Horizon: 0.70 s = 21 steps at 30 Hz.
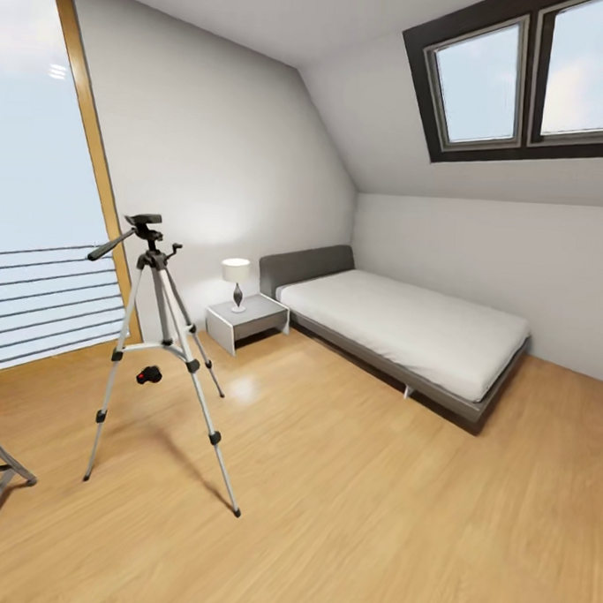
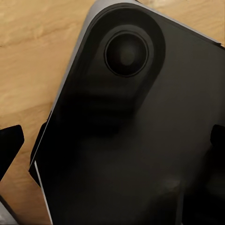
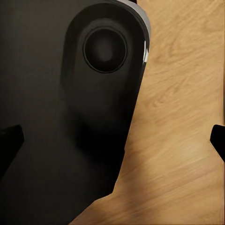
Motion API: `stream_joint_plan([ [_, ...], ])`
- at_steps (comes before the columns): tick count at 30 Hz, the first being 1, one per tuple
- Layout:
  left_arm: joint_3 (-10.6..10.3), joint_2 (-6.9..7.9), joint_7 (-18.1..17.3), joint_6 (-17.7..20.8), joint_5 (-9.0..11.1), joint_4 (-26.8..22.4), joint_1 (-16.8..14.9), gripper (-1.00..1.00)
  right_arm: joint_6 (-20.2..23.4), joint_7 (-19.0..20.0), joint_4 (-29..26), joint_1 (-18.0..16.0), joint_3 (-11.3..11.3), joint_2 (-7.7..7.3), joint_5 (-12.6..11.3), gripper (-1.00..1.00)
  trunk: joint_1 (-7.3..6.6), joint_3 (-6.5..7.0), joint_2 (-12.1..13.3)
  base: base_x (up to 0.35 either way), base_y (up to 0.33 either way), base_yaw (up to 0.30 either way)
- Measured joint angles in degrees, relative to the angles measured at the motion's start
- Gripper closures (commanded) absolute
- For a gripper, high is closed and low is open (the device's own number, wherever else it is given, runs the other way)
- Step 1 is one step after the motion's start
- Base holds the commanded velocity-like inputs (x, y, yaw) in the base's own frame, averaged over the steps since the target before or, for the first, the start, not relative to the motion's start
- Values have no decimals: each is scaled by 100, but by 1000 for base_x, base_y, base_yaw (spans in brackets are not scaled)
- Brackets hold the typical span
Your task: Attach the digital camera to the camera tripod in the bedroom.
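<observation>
A tall silver-legged camera tripod [image 1: 162, 347] with a black head stands on the light wood floor [image 1: 353, 499] near the tall window. A small black digital camera [image 1: 149, 375] with a red dot lies on the floor between its legs. Both wrist cameras look down past the robot's dark base [image 2: 136, 140]. The left gripper [image 2: 115, 143] and right gripper [image 3: 115, 140] seem spread apart, holding nothing.
</observation>
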Motion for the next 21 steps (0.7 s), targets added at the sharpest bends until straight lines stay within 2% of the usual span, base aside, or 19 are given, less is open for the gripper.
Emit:
stream_joint_plan([
  [21,-1,-5,0,0,-1,0,0,-100,-3,0,0,0,0,5,-8,-100,0,0,0,0,0,292],
])
